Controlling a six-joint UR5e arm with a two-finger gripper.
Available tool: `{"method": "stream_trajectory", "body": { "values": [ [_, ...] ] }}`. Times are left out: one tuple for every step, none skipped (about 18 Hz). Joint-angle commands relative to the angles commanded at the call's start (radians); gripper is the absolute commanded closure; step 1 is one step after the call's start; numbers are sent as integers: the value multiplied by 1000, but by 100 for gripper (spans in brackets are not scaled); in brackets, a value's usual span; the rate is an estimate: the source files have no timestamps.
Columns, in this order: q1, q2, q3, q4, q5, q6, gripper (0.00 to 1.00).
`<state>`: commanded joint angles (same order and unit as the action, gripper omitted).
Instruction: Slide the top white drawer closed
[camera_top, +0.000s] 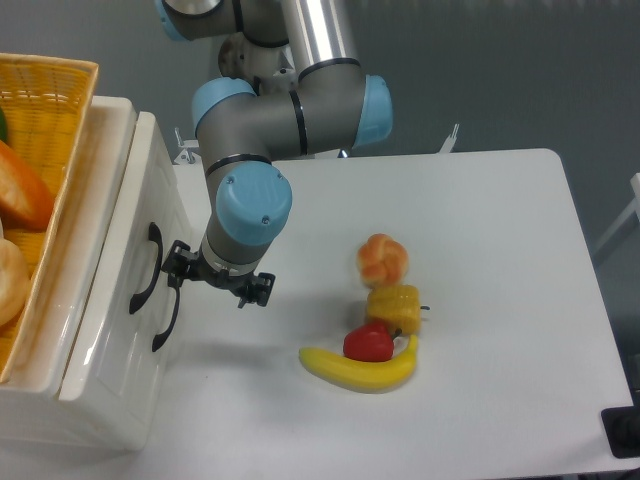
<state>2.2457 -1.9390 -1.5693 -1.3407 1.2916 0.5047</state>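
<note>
The white cabinet stands at the left edge, and I see it from above. The top white drawer is the upper part of its front, with a black curved handle. The lower drawer's like handle sits just below and to the right. My gripper hangs well above the table right in front of these handles. One finger is at the cabinet front, beside the handles. The jaws stand spread wide with nothing between them, and the wrist hides the fingertips.
A yellow wicker basket holding orange and pale food items rests on top of the cabinet. On the table to the right lie a banana, a red fruit, a yellow piece and an orange bun-like item.
</note>
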Motion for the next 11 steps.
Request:
{"method": "stream_trajectory", "body": {
  "values": [
    [0, 0, 0, 0, 2, 0, 0],
    [0, 0, 0, 0, 2, 0, 0],
    [0, 0, 0, 0, 2, 2, 0],
    [2, 2, 0, 0, 2, 2, 0],
    [5, 2, 0, 0, 3, 3, 0],
    [8, 3, 0, 0, 5, 6, 0],
    [11, 3, 3, 0, 6, 6, 0],
    [17, 2, 8, 0, 8, 8, 0],
    [29, 3, 9, 2, 8, 11, 0],
    [40, 5, 12, 0, 9, 12, 0],
    [52, 5, 17, 0, 11, 11, 0]
  ]
}}
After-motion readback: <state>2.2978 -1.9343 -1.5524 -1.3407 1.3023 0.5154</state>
